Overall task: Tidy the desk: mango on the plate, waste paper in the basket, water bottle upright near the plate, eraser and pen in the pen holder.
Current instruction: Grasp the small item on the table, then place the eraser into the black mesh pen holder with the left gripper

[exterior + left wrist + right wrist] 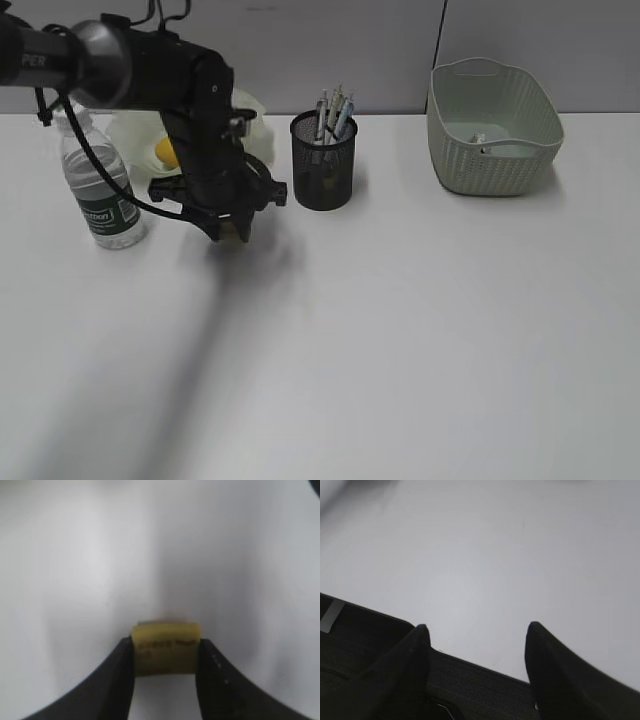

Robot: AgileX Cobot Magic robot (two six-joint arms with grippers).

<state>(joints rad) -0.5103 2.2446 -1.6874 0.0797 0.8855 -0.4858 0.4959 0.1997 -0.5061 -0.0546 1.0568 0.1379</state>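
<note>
Exterior view: The white bench [400, 340] carries all items along its far edge. The water bottle [100, 190] stands upright toward the far left corner, just beside the plate [250, 125], a pale green ruffled dish largely hidden behind the left arm. The mango [166, 152] shows as a yellow patch in the plate. The black mesh pen holder [323, 162] stands near the middle of the far edge with several pens [333, 112] upright in it. The basket [492, 128] sits toward the far right corner; a small pale scrap lies inside it, too small to identify with certainty. The left tool [228, 228] points down at the bench, between the bottle and the pen holder, just in front of the plate.

Left wrist view: The left tool [166, 652] has both fingers [120, 670] pressed against the sides of a yellowish eraser [166, 649] with faint dark printing. Whether the eraser touches the bench below cannot be told.

Right wrist view: The right tool [477, 635] stands spread wide with nothing between its fingers [415, 645], above bare bench surface. This tool is not visible in the exterior view.
</note>
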